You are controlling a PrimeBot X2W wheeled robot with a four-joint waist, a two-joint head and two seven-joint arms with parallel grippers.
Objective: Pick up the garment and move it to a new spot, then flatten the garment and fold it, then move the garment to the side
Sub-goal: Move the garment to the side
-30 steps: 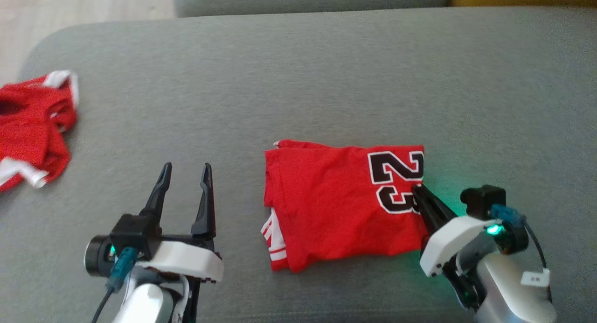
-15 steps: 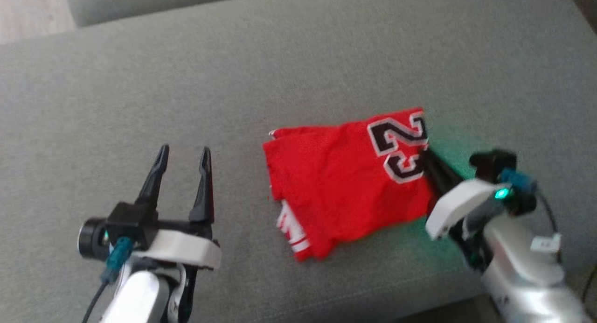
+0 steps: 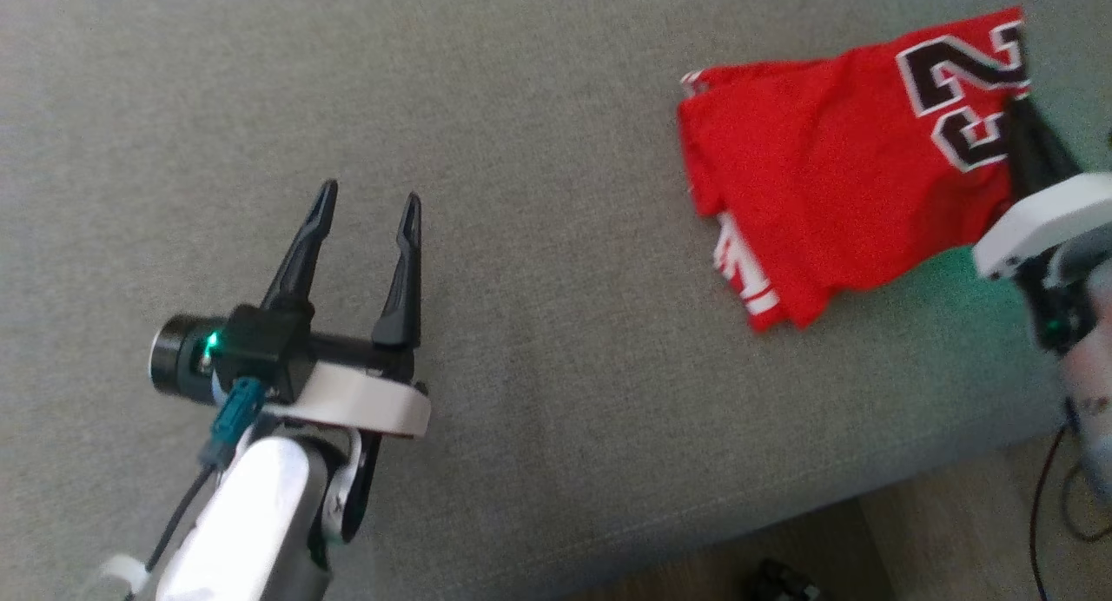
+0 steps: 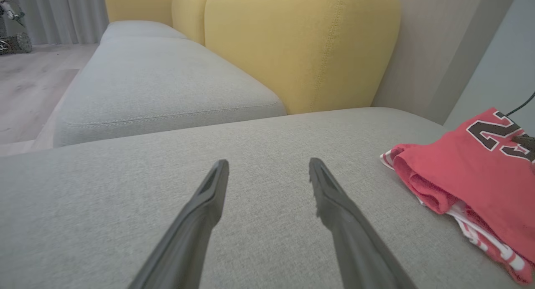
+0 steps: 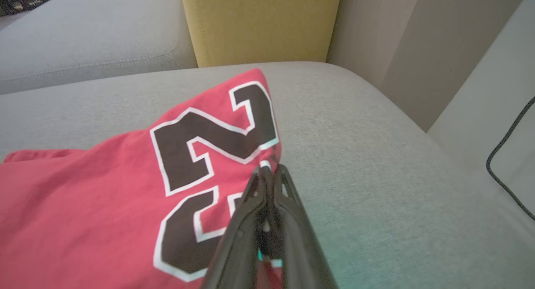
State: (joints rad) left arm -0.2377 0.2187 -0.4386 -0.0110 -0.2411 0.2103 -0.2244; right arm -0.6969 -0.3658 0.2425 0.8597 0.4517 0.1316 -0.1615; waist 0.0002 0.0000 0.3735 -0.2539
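Observation:
The garment (image 3: pixel 825 193) is a folded red jersey with a black "23". It lies on the grey sofa seat (image 3: pixel 556 340), at the upper right of the head view. My right gripper (image 3: pixel 1018 108) is shut on the jersey's right edge by the numbers; the right wrist view shows its fingers (image 5: pixel 269 170) pinching the fabric (image 5: pixel 104 188). My left gripper (image 3: pixel 369 197) hovers open over bare seat well to the left. In the left wrist view its fingers (image 4: pixel 269 163) hold nothing, and the garment (image 4: pixel 472 172) lies to the right.
The seat's front edge and wood floor (image 3: pixel 912 540) show at the lower right, with a black cable (image 3: pixel 1042 497) by my right arm. A yellow backrest cushion (image 4: pixel 301 42) and a second grey seat (image 4: pixel 159 84) lie beyond.
The head camera has swung, so the whole picture has shifted. My right gripper has pulled the garment rightwards, widening its gap from the left gripper, which stays open.

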